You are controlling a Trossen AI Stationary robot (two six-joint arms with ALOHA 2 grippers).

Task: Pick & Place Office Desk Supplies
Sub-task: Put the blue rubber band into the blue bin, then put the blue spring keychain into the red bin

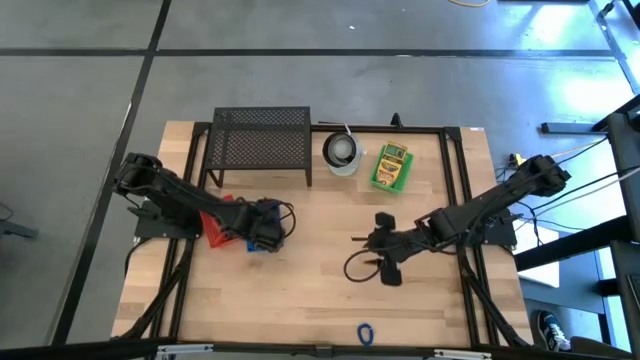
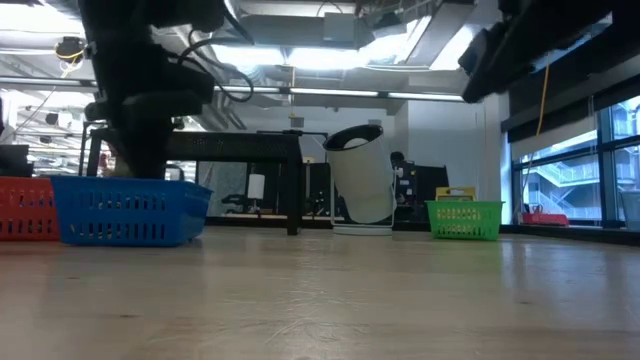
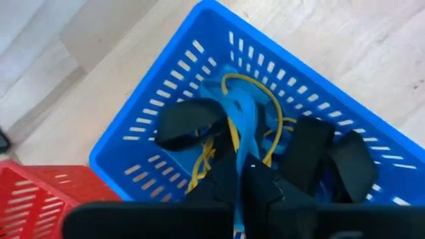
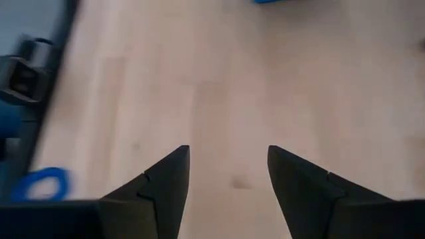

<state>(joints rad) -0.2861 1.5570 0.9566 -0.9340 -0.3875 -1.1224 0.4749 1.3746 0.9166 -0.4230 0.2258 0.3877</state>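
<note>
While left pincer (image 3: 240, 174) pinches blue rubber band (image 3: 242, 126) lengthwise over blue basket (image 3: 139, 126), right pincer (image 4: 229, 174) half open.

Rubber bands, blue (image 3: 242, 123) and yellow (image 3: 255, 99): tangled among black strap loops (image 3: 189, 123) in the blue basket (image 3: 166, 93), left side of surface.
Blue rubber band (image 1: 365, 332): loose loop, flat on the surface (image 1: 320, 290), near edge.
Crayon box (image 1: 393, 160), yellow-green: in the green basket (image 1: 378, 180), far right.

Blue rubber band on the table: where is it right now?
High view: the blue rubber band lies alone near the table's front edge, right of centre, in front of the open right gripper.
</note>
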